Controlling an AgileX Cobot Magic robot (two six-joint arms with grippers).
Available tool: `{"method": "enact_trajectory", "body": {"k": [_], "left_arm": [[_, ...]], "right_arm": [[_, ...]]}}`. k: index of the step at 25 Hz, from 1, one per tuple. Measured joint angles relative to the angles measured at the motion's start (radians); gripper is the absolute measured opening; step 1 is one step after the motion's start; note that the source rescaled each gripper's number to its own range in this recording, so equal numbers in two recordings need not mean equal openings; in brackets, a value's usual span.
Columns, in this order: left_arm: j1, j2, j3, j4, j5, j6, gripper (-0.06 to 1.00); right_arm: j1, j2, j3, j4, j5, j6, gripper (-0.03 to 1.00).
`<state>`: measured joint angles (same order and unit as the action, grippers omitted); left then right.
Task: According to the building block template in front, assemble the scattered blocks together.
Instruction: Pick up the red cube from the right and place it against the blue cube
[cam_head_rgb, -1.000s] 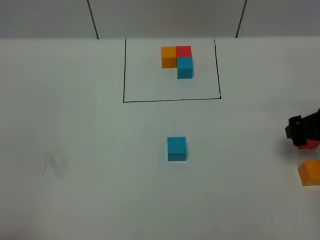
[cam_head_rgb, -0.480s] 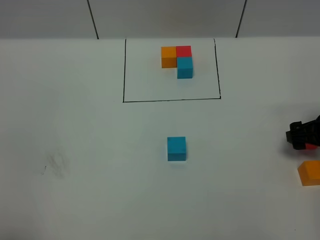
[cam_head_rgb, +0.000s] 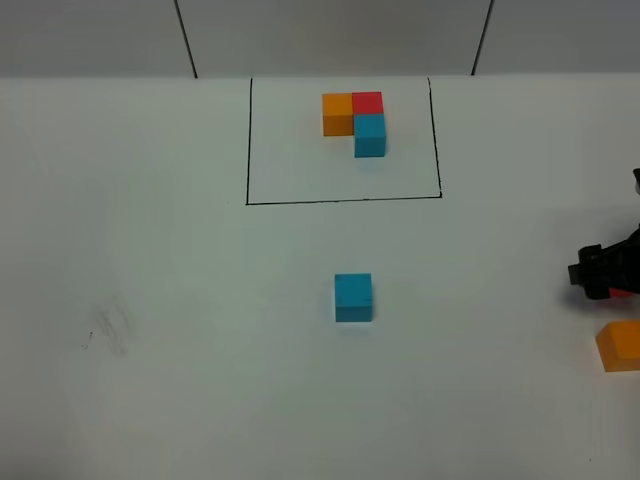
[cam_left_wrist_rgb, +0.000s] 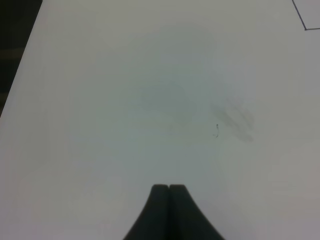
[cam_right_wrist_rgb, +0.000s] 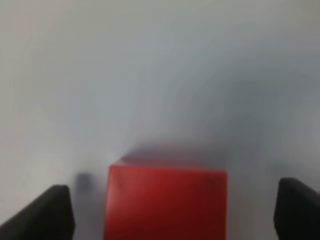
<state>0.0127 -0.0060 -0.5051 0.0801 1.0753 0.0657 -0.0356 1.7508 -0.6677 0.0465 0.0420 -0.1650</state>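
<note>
**High view.** The template (cam_head_rgb: 355, 122) sits at the far side of the white table (cam_head_rgb: 200, 300), inside a thin black rectangle (cam_head_rgb: 343, 201). It is a tight L of three cubes: orange on the left, red touching it on the right, and cyan touching the near face of the red one.

The loose cyan cube (cam_head_rgb: 353, 297) stands alone near the middle of the table, on the near side of the rectangle and well apart from it. The orange cube (cam_head_rgb: 620, 346) lies at the right edge of the view and is partly cut off. The right gripper (cam_head_rgb: 605, 275) is just beyond it, low over the table. A sliver of the red cube (cam_head_rgb: 622, 293) shows under the gripper. A faint grey smudge (cam_head_rgb: 110, 330) marks the table on the left. The left gripper is not seen in this view.

**Left wrist view.** The left gripper (cam_left_wrist_rgb: 169, 187) has its jaws pressed together, with nothing between them. It hangs over bare table (cam_left_wrist_rgb: 100, 100). The smudge (cam_left_wrist_rgb: 235, 117) lies ahead of it, and one corner of the rectangle (cam_left_wrist_rgb: 300, 15) shows at the frame edge.

**Right wrist view.** The picture is blurred. The red cube (cam_right_wrist_rgb: 167, 200) rests on the table (cam_right_wrist_rgb: 160, 75), centred between the jaws of the right gripper (cam_right_wrist_rgb: 172, 210). The jaws stand apart, one on each side of the cube. A clear strip of table shows between each jaw and the cube, so the cube is straddled but not gripped.
</note>
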Motion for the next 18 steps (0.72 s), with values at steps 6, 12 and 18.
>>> {"method": "enact_trajectory", "body": {"k": [6,12,18], "left_arm": [[0.0,0.0,0.0,0.0,0.0,0.0,0.0],[0.0,0.0,0.0,0.0,0.0,0.0,0.0],[0.0,0.0,0.0,0.0,0.0,0.0,0.0]], "right_arm": [[0.0,0.0,0.0,0.0,-0.01,-0.009,0.58],[0.0,0.03,-0.006,0.0,-0.042,-0.012,0.43],[0.011,0.067,-0.012,0.0,-0.071,-0.013,0.43]]}}
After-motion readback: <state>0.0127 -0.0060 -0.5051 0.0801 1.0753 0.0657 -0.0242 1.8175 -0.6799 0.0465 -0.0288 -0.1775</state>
